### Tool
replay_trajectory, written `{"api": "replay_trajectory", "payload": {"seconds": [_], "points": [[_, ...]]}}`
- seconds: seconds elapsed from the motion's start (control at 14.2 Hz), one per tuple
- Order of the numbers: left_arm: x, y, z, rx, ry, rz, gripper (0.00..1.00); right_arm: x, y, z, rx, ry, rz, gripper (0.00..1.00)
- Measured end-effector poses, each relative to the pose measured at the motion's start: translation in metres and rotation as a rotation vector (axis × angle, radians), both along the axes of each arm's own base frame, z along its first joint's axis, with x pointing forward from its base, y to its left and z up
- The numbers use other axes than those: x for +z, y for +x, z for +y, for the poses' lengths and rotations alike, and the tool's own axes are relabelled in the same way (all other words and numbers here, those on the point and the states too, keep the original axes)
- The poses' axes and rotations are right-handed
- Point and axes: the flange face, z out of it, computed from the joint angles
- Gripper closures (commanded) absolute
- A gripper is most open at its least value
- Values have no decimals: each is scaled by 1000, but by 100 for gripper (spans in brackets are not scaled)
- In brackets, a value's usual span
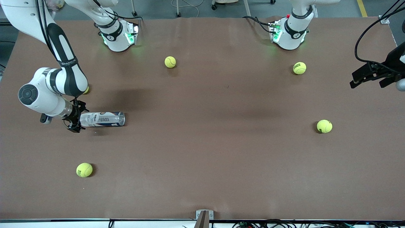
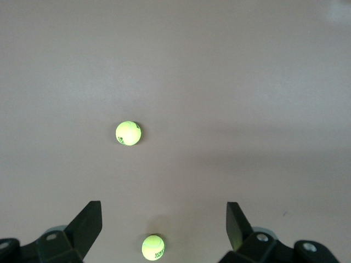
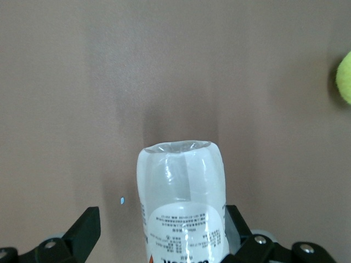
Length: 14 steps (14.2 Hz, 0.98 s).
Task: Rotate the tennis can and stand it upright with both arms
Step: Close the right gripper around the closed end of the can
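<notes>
A wide brown worktop (image 1: 202, 142) fills the frame. A clear tennis can (image 1: 102, 119) lies on its side at middle left. Loose tennis balls sit well apart: one at upper centre (image 1: 170, 62), one at upper right (image 1: 299, 68), one at right of centre (image 1: 324, 126), one at lower left (image 1: 84, 170). Two white arm bases (image 1: 120, 36) (image 1: 289, 33) stand along the top edge.

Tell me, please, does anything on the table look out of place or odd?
The tennis can lies on its side toward the right arm's end of the table, not upright. The open right gripper is at one end of it. Tennis balls, such as one, lie scattered loose. The open left gripper waits.
</notes>
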Motion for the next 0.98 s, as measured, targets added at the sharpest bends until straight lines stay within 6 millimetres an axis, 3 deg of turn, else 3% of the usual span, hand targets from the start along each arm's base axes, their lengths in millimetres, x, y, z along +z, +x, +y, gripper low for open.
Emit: {"api": "replay_trajectory", "payload": {"seconds": [0.63,0.84,0.98], "points": [[0,0,0,0,0,0,0,-26,-7,23,9,23,46,1],[0,0,0,0,0,0,0,-34,-9,24,11,22,59,12],[0,0,0,0,0,0,0,-40,-9,24,12,19,56,13]]}}
